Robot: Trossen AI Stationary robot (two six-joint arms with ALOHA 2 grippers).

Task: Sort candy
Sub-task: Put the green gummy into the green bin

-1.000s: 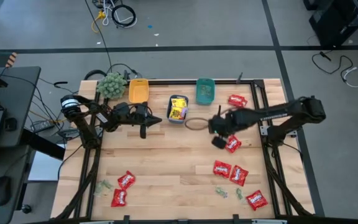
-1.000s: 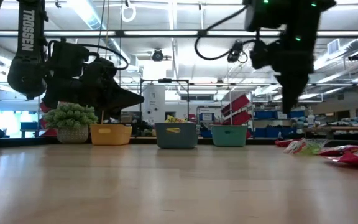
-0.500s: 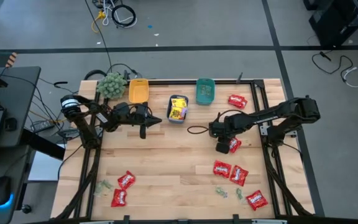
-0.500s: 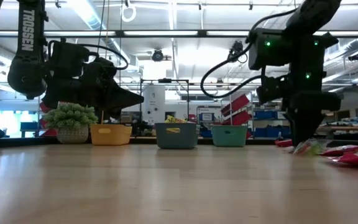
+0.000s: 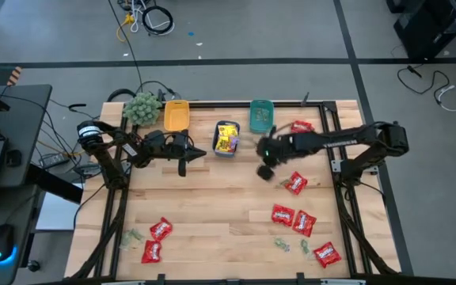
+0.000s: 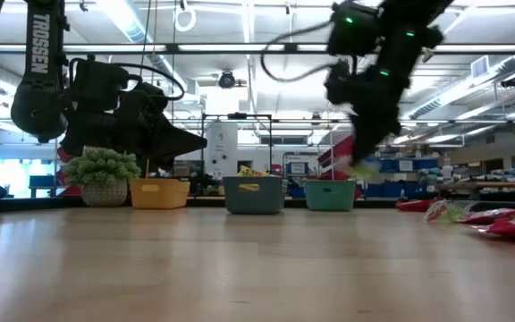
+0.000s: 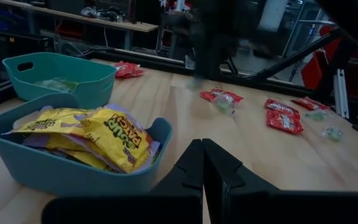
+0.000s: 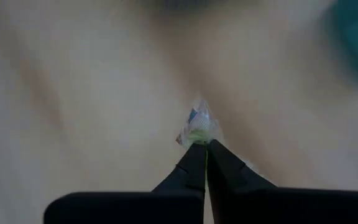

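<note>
One pale green candy (image 8: 197,127), seemingly, sits pinched in right gripper (image 8: 204,147); overhead hides it.

Left arm stretched level over the table's back left part, its left gripper (image 5: 185,153) pointing toward the middle, fingers (image 7: 194,165) pressed together with nothing between them. Right arm reaching in from the right edge across the back of the table, its wrist raised well above the surface in the low view. Right gripper (image 8: 202,148) pinched tight on a small pale green candy (image 8: 197,127) at its tips.
</note>
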